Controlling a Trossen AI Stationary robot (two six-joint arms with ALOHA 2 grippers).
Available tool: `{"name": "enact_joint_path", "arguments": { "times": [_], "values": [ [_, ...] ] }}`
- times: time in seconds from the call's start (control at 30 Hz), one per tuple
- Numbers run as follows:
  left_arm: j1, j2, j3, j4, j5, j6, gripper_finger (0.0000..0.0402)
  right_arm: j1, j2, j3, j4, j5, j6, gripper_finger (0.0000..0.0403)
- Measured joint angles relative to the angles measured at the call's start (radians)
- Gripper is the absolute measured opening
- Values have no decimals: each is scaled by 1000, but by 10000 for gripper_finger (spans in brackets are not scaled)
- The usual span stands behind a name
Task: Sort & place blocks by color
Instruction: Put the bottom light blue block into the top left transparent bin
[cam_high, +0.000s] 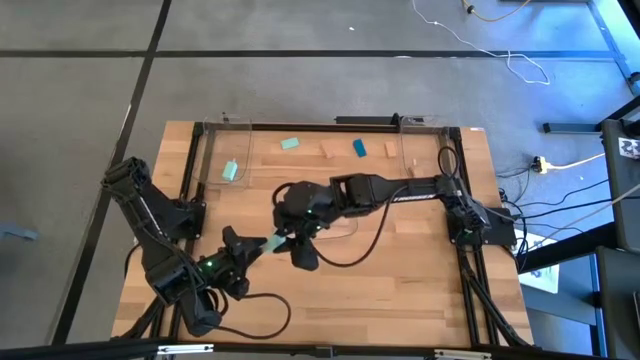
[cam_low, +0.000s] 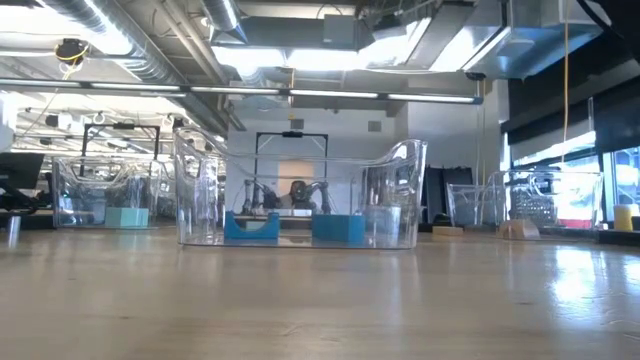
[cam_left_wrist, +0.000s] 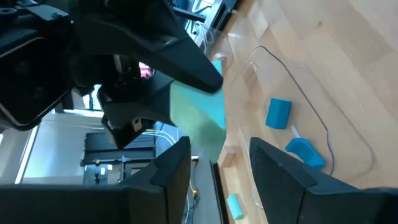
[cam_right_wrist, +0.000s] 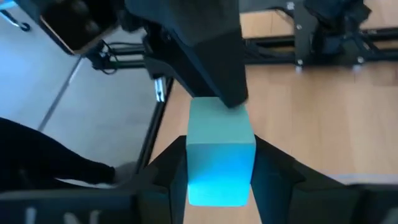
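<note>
It looked like a robotics lab or open industrial workspace: exposed ceiling ducts (cam_low: 150, 40) and strip lights (cam_low: 330, 95) ran overhead, loose cables (cam_high: 560, 200) trailed off the wooden bench (cam_high: 400, 290), and grey concrete (cam_high: 80, 100) lay around it.

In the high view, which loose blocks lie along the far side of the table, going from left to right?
Mint block → mint block → tan block → blue block → tan block.
</note>
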Motion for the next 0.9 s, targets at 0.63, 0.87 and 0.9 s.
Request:
{"name": "enact_joint_path", "arguments": {
  "times": [0.63, 0.87, 0.9],
  "values": [
    [-19, 0, 1, 13, -66, 24, 156, 0, 0, -1, 35, -34, 22, 131],
    [-19, 0, 1, 39, -110, 26, 156, 0, 0, -1, 34, -35, 23, 131],
    [-18, 0, 1, 45, -110, 26, 156, 0, 0, -1, 34, -36, 22, 131]
  ]
}}
